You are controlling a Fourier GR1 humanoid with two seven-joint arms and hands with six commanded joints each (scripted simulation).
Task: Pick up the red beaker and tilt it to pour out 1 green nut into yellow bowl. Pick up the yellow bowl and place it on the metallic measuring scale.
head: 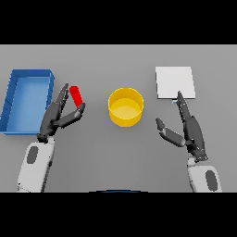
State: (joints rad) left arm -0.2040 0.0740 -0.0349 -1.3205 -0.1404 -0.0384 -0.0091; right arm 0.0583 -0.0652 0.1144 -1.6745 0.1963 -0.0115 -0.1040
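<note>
Where the left hand [59, 113] meets the red beaker [76, 96], the contact is hard to make out: the beaker stands tilted between the raised fingers and the thumb, its lower end hidden behind the thumb tip. Fingers look nearly straight, thumb spread; whether they actually pinch the beaker cannot be told. No nut can be seen in or near the beaker.

Right of that hand, well apart, sits the yellow bowl [126, 107], upright on the grey table [106, 152]; its inside shows only yellow, contents not discernible. Left of the left hand, just beside its fingers, lies a blue tray [14, 95], its near corner running behind the forearm.

Right hand [187, 127] rests released, fingers straight, thumb spread toward the bowl. Its fingertips point at the near edge of the metallic measuring scale [174, 82], a pale square plate; whether they touch it is unclear. A small bluish mark sits at that edge beside the fingertip. No writing is readable anywhere.
</note>
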